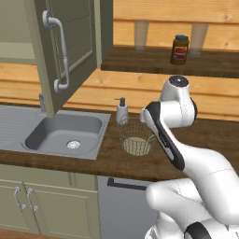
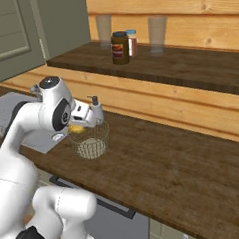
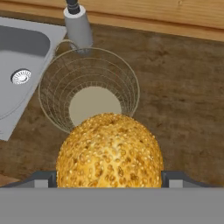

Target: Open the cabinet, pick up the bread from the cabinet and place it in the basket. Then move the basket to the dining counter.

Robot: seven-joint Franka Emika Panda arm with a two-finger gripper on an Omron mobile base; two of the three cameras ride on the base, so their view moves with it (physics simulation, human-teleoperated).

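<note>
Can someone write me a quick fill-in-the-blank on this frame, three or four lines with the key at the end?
1. The gripper holds the ____ between its fingers.
2. The wire basket stands on the worktop right beside the ____.
3. The basket has ____ inside it yet.
4. The cabinet door stands ____.

Missing words: bread; sink; nothing; open
</note>
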